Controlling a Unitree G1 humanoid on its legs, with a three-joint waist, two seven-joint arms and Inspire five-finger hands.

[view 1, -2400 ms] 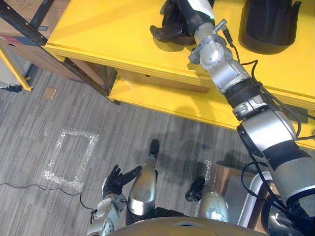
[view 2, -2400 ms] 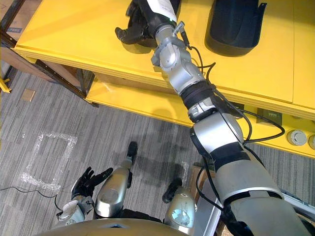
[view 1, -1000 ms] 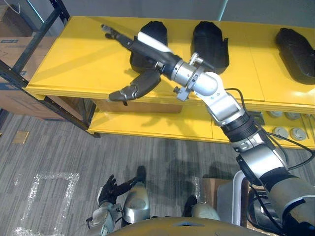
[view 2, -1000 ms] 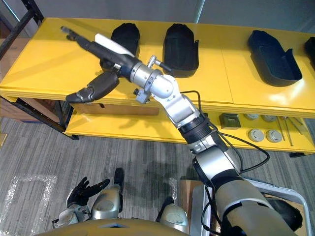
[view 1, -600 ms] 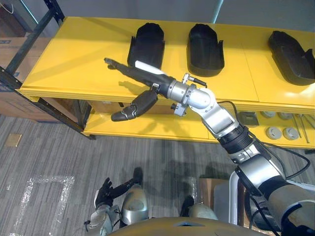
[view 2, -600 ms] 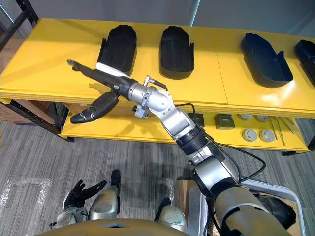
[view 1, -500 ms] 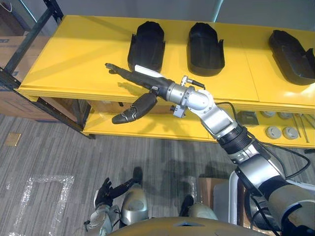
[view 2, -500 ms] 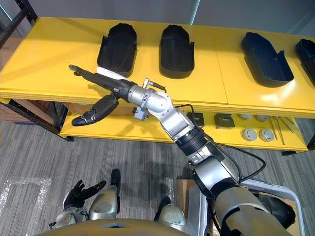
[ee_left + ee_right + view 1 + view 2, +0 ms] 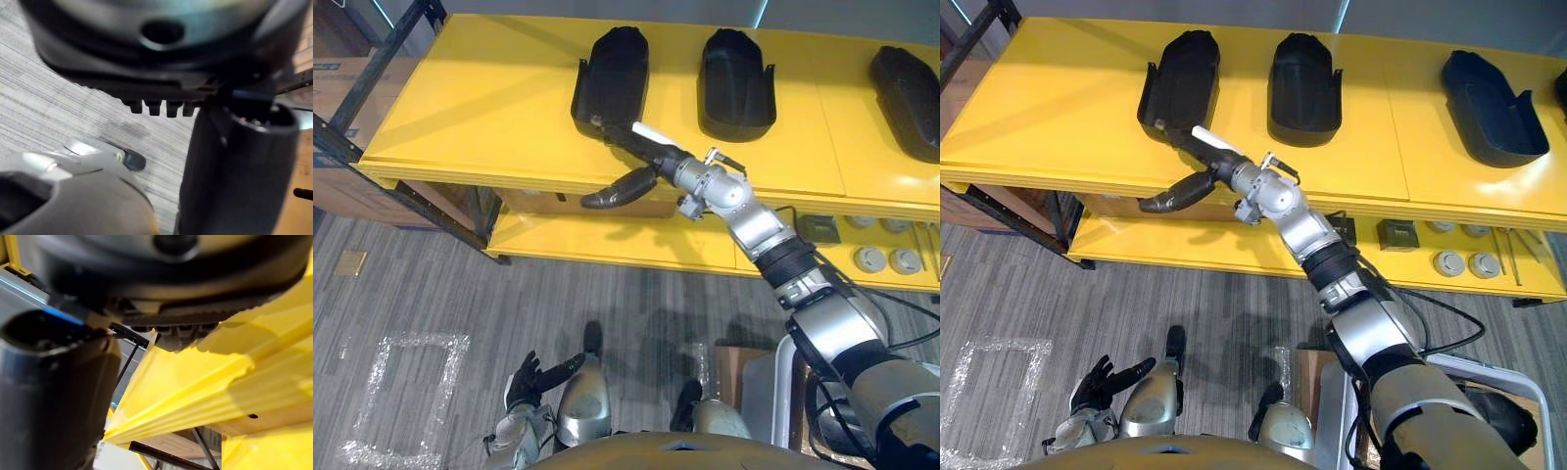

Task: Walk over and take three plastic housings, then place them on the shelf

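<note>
Several black plastic housings lie on the yellow shelf top (image 9: 480,108): a left one (image 9: 612,73), a middle one (image 9: 736,69) and a right one (image 9: 906,88). My right hand (image 9: 651,155) reaches over the shelf's front edge, open. Its straight fingers (image 9: 612,130) end at the near end of the left housing, touching it or just short of it. Its thumb (image 9: 619,189) juts out below the shelf edge. It holds nothing. My left hand (image 9: 530,377) hangs low over the floor, open with fingers spread.
A lower yellow shelf (image 9: 607,240) carries small grey round parts (image 9: 873,259) and a dark box (image 9: 813,227). A dark metal rack (image 9: 372,73) and cardboard boxes stand at the left. A taped rectangle (image 9: 401,392) marks the floor. A pale bin (image 9: 769,392) sits at lower right.
My right hand has swung from the bare left part of the shelf back to the left housing's near end, fingers now straight. The view has shifted a little too.
</note>
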